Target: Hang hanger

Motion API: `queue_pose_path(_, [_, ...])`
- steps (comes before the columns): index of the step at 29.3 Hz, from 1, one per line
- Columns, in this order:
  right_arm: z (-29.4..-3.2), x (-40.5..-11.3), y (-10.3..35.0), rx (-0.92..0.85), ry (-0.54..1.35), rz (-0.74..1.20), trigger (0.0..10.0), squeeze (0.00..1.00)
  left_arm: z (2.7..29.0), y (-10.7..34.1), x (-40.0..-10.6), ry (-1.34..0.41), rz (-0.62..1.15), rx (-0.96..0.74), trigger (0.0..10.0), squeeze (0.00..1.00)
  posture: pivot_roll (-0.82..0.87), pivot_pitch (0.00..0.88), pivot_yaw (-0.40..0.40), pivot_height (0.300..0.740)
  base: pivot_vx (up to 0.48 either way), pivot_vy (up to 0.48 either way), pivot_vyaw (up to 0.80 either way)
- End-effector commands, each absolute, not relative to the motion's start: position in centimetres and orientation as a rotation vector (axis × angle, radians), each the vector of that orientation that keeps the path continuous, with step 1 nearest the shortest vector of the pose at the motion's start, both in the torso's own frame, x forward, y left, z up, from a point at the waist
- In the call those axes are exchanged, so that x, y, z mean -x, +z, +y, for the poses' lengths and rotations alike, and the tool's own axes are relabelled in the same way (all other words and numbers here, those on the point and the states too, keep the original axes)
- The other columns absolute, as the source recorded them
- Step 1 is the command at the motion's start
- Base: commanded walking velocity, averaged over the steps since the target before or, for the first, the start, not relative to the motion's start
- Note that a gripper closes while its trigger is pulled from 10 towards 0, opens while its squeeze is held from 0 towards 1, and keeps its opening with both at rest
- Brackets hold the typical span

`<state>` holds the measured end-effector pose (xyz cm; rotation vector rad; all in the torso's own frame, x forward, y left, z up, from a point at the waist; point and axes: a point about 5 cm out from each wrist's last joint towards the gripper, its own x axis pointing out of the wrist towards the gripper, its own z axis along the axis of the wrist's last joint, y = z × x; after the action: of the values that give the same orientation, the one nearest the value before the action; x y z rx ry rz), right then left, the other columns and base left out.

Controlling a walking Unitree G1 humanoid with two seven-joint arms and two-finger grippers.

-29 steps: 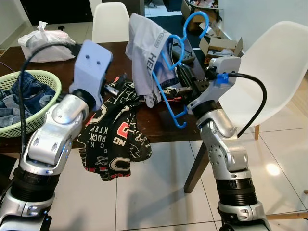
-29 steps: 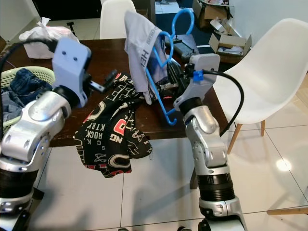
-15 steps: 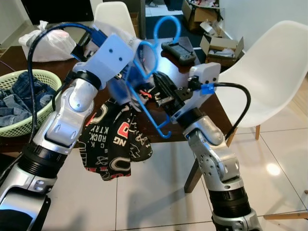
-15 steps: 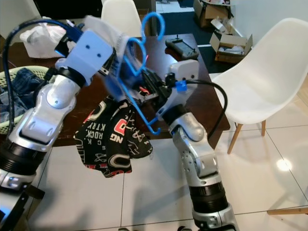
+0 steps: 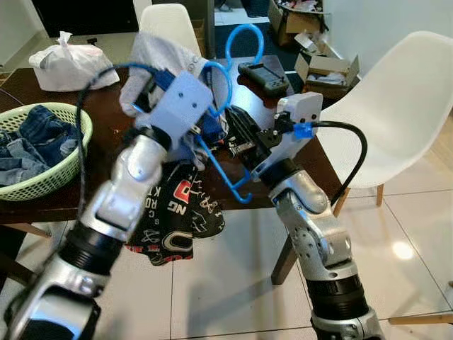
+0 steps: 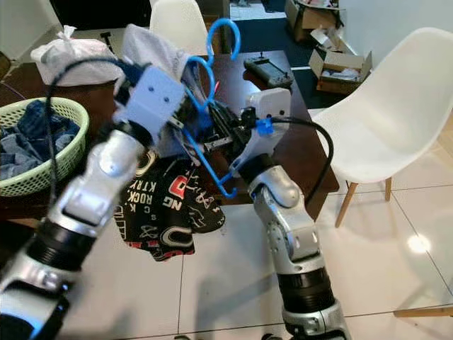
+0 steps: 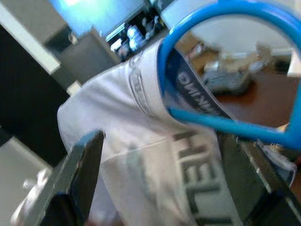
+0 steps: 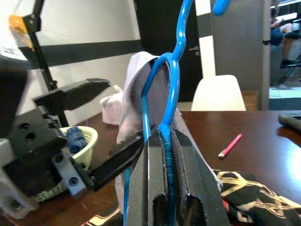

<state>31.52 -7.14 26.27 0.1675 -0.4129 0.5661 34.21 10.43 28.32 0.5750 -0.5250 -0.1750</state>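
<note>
Blue hanger [image 5: 225, 117] clamped in right gripper [image 8: 167, 155], jaws closed. Left gripper [image 7: 155, 188] spread open around grey garment [image 7: 141, 141] at 9 o'clock. Hanging not yet done.

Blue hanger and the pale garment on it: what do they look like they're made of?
The blue hanger looks like smooth, glossy moulded plastic: thin, uniform in colour, with a sheen. The right hand is shut on it. The pale garment looks like thin, soft knit fabric, probably cotton blend, with a printed elastic waistband; it drapes and folds. The left hand straddles it, open.

hanger [image 5: 233, 106] lower bar behind left arm [image 5: 134, 184]
</note>
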Motion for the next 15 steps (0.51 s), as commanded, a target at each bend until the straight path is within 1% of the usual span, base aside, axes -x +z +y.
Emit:
queue_pose_path(1, [-6.8, -31.5, 26.6, -0.164, 0.575, -0.432, 0.0, 0.00, 10.0, 28.4, -33.8, -0.177, -0.561, -0.583, 10.0, 0.00, 0.06, 0.141, 0.038, 0.740, 0.000, 0.000, 0.00])
queue_pose_path(3, [-7.0, -31.9, 26.6, -0.157, 0.555, -0.428, 0.0, 0.00, 9.5, 28.0, -33.3, -0.157, -0.574, -0.566, 10.0, 0.00, 0.06, 0.139, 0.038, 0.740, 0.000, 0.000, 0.00])
queue_pose_path(7, [-7.2, -32.2, 26.7, -0.155, 0.539, -0.427, 0.0, 0.00, 9.5, 27.7, -33.2, -0.140, -0.571, -0.570, 10.0, 0.00, 0.07, 0.143, 0.036, 0.740, 0.000, 0.000, 0.00])
queue_pose_path(13, [-7.7, -32.6, 27.1, -0.155, 0.492, -0.435, 0.0, 0.00, 10.9, 27.2, -33.6, -0.068, -0.549, -0.601, 10.0, 0.00, 0.07, 0.143, 0.038, 0.740, 0.000, 0.000, 0.00])
queue_pose_path(15, [-7.9, -32.4, 27.2, -0.163, 0.490, -0.438, 0.0, 0.00, 11.9, 27.0, -34.3, -0.029, -0.535, -0.637, 10.0, 0.00, 0.06, 0.145, 0.038, 0.740, 0.000, 0.000, 0.00])
